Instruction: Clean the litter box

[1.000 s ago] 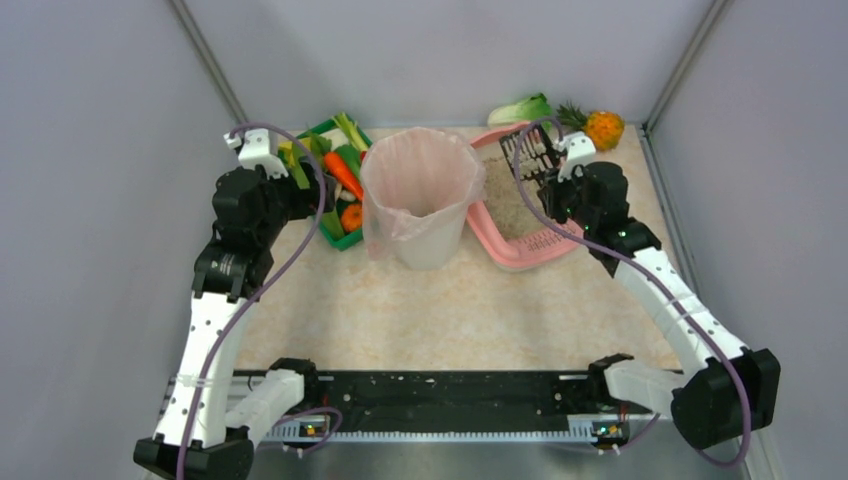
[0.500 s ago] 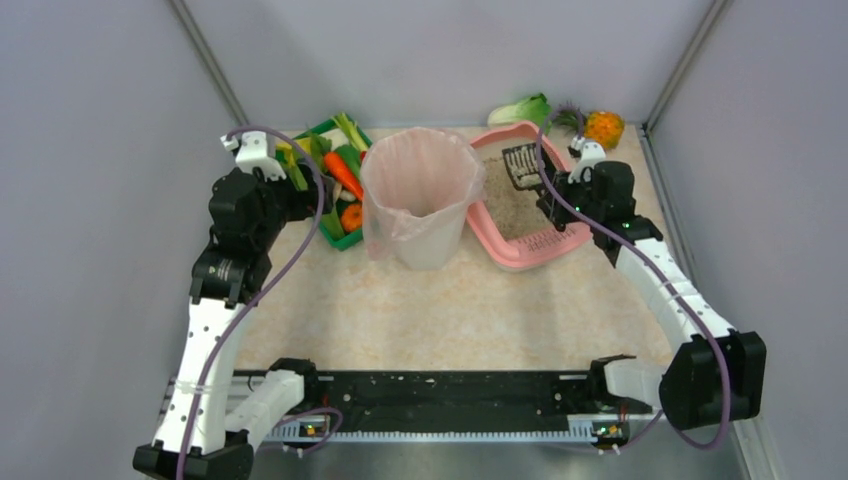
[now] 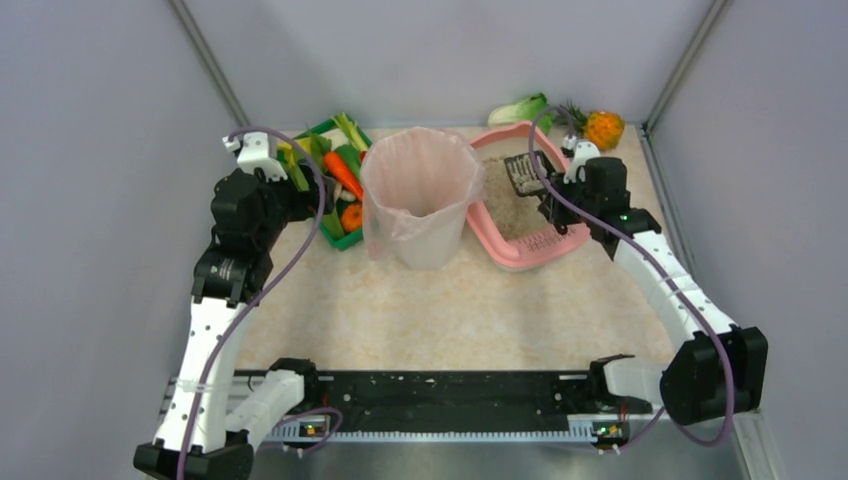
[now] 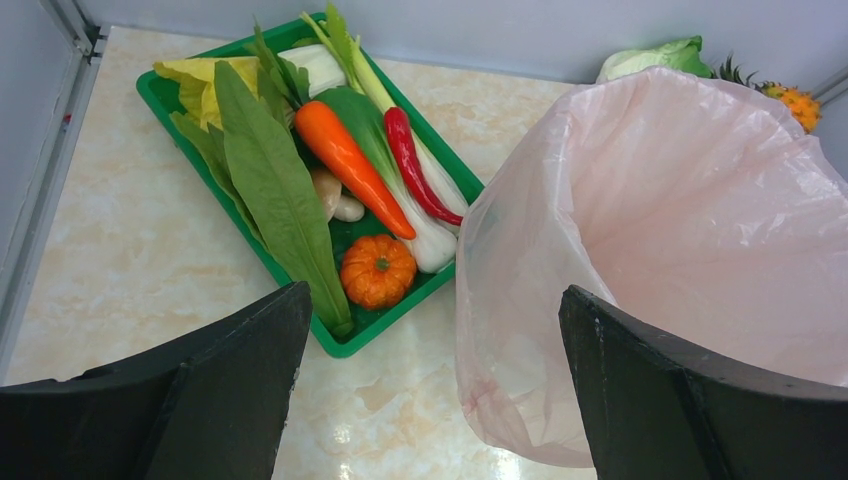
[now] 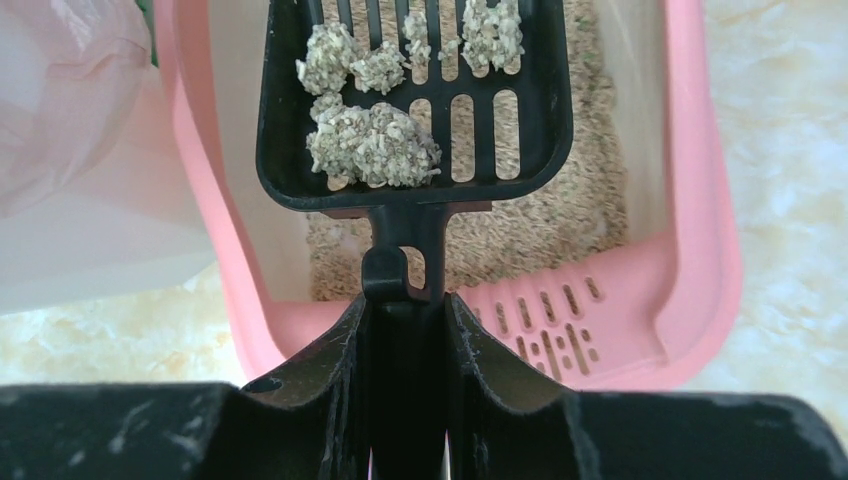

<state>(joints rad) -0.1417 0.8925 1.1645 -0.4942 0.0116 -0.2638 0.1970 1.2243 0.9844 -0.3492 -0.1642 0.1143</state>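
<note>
At one o'clock, above the litter box [image 5: 700, 200], right gripper [image 5: 405, 310] pinches the stiff scoop [image 5: 415, 205] handle; clumps [image 5: 375, 145] look crumbly; left gripper [image 4: 430, 330] gapes.

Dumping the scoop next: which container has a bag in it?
The tall middle bin; the green tray holds vegetables, the pink box holds litter.

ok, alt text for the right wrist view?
The right gripper is shut on the handle of a black slotted scoop carrying grey-beige litter clumps, held above the pink litter box. A pale pink bin liner shows at the left edge, marbled tabletop at the right.
</note>
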